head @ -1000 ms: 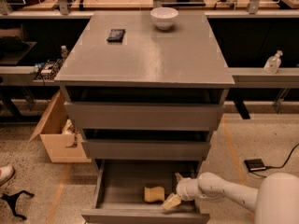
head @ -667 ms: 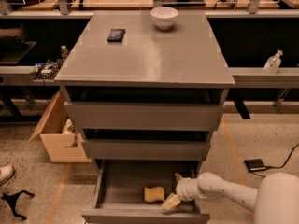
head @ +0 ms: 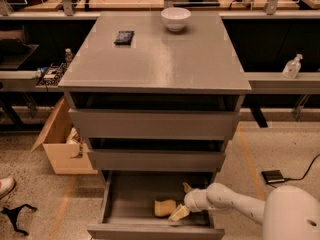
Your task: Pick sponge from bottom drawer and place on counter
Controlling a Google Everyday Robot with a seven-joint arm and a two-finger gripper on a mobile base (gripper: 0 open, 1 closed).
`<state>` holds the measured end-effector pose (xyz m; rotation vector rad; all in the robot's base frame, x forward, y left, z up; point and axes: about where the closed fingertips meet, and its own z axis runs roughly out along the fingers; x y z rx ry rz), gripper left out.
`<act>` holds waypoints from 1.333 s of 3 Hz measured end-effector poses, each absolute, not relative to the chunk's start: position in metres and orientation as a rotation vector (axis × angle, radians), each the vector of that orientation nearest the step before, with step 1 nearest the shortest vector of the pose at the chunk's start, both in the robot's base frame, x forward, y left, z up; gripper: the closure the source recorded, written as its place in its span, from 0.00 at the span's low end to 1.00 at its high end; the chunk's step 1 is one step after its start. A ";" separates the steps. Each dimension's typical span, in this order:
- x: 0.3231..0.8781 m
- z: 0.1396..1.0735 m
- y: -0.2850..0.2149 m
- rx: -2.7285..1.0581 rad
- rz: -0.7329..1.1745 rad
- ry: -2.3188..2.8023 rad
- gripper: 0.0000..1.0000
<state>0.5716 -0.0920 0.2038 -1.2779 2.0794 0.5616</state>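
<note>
The pale yellow sponge (head: 164,207) lies flat on the floor of the open bottom drawer (head: 125,204), right of its middle. My gripper (head: 181,200) reaches into the drawer from the right on a white arm and sits just right of the sponge. It is open: one yellowish finger (head: 178,213) lies at the sponge's near right corner, the other (head: 186,186) points toward the drawer's back. The sponge is not gripped. The grey counter (head: 160,59) is the cabinet's top, well above.
A white bowl (head: 175,18) and a small black flat rectangle (head: 124,37) sit at the counter's far end. The two upper drawers are slightly pulled out. A cardboard box (head: 61,144) stands left of the cabinet. A black pad with a cable (head: 274,176) lies on the floor at right.
</note>
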 end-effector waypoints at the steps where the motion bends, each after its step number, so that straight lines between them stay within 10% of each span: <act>1: 0.582 0.189 -0.085 -1.291 0.542 2.068 0.00; 4: 0.598 0.142 -0.061 -1.364 0.494 2.107 0.00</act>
